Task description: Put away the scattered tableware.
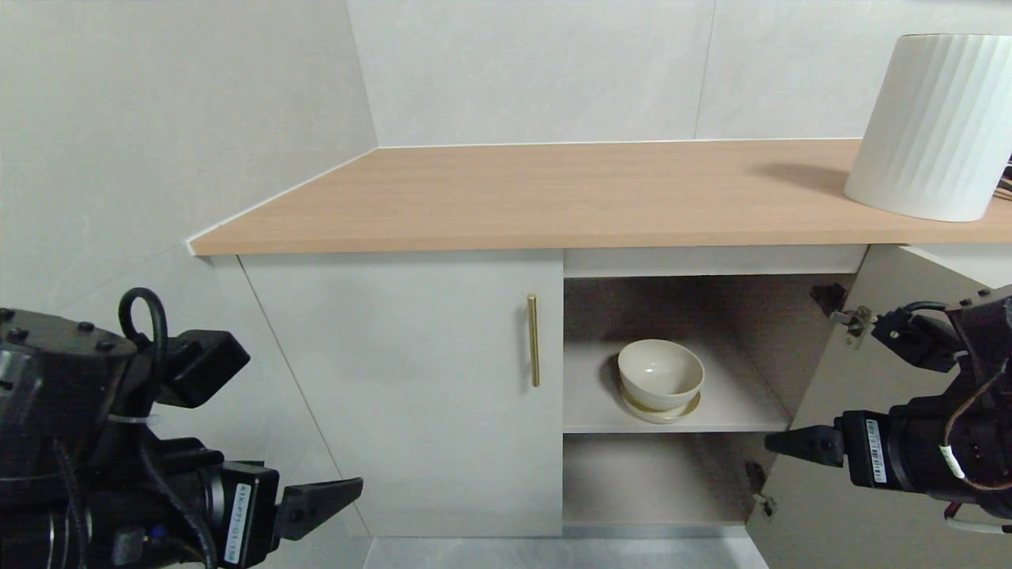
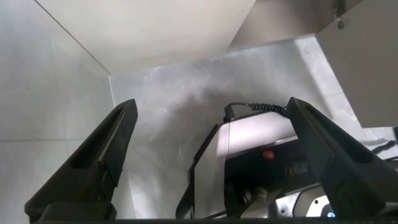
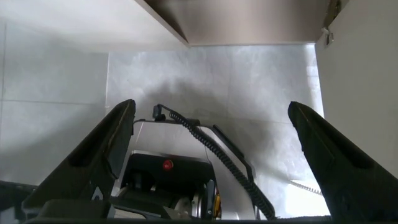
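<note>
Cream ceramic bowl (image 1: 660,375) sits mid-frame on cabinet shelf (image 1: 735,403). Open pale cabinet door (image 1: 846,387), right of frame, just beside right gripper (image 3: 211,107); left gripper (image 2: 211,106) well apart. Both spread, empty.

Both arms are matte black and screw-studded. The left arm (image 1: 71,395) carries a looped black cable (image 1: 142,312) and a white barcode label (image 1: 237,521); the right arm (image 1: 933,450) has a similar label (image 1: 874,450). The left end effector (image 2: 211,112) and right end effector (image 3: 211,109) have wedge-shaped fingers (image 2: 112,143).
</note>
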Controlling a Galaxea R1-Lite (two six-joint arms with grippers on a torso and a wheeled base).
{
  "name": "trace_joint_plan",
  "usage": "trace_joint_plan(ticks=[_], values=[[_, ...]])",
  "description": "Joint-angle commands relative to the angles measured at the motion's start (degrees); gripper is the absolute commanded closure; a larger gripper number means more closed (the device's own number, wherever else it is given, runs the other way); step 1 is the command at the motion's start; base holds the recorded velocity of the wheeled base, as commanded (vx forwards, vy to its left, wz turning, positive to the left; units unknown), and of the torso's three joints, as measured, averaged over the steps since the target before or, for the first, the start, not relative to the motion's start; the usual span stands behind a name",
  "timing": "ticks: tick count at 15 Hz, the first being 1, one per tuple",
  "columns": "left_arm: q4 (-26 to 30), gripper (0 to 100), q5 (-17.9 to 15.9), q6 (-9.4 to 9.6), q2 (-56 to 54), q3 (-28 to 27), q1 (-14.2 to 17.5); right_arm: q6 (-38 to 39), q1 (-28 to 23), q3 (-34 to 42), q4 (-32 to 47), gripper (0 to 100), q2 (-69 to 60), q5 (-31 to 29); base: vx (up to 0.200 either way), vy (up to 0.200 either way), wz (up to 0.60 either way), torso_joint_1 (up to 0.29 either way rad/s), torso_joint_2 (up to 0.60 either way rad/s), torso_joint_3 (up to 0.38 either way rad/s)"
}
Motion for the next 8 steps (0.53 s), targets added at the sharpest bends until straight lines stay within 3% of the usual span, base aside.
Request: trace_joint_plan(ticks=[1,8], values=[[0.0,0,0.1,-0.03,2.9,-0.4,0.0,0.0,0.0,0.0,0.0,0,0.5,0.0,0.0,0.0,0.0,0.0,0.0,0.0],[0.0,0,0.0,-0.12,4.7,-0.5,-0.5,0.0,0.0,0.1,0.1,0,0.8,0.0,-0.2,0.0,0.0,0.002,0.0,0.001]])
